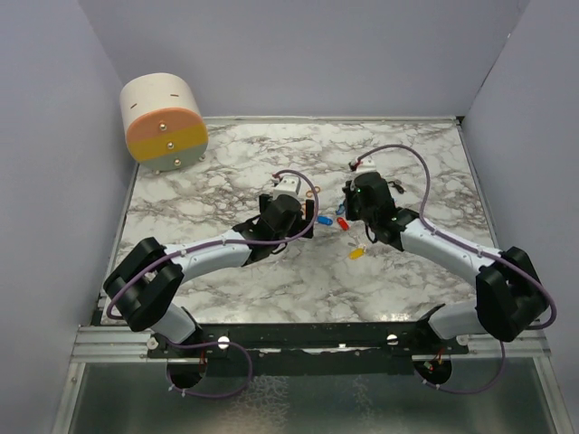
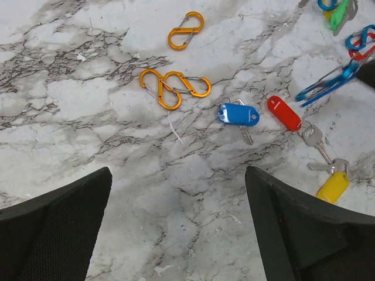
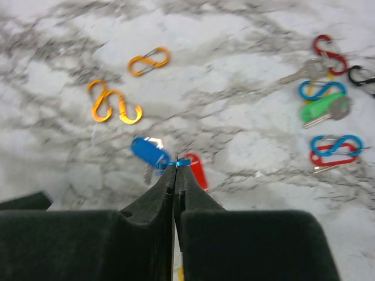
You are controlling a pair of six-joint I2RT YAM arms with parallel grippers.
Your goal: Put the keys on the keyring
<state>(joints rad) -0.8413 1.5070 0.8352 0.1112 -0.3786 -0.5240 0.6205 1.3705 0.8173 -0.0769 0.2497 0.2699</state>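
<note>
Keys lie on the marble table (image 1: 226, 181): a blue-tagged key (image 2: 239, 114), a red-tagged key (image 2: 284, 113), a yellow-tagged key (image 2: 333, 186) and a green-tagged key (image 3: 319, 107). My right gripper (image 3: 176, 164) is shut on a thin blue loop clip (image 3: 183, 162), seen edge-on, held just above the blue-tagged key (image 3: 149, 152) and red-tagged key (image 3: 196, 170). The clip also shows in the left wrist view (image 2: 325, 86). My left gripper (image 2: 179, 175) is open and empty over bare marble, short of the blue-tagged key.
Three orange loop clips (image 2: 186, 30) (image 2: 159, 88) (image 2: 190, 85) lie left of the keys. Blue, red and black clips (image 3: 337, 143) and a plain key (image 3: 304, 71) lie to the right. A round pink, orange and grey box (image 1: 163, 122) stands at the back left.
</note>
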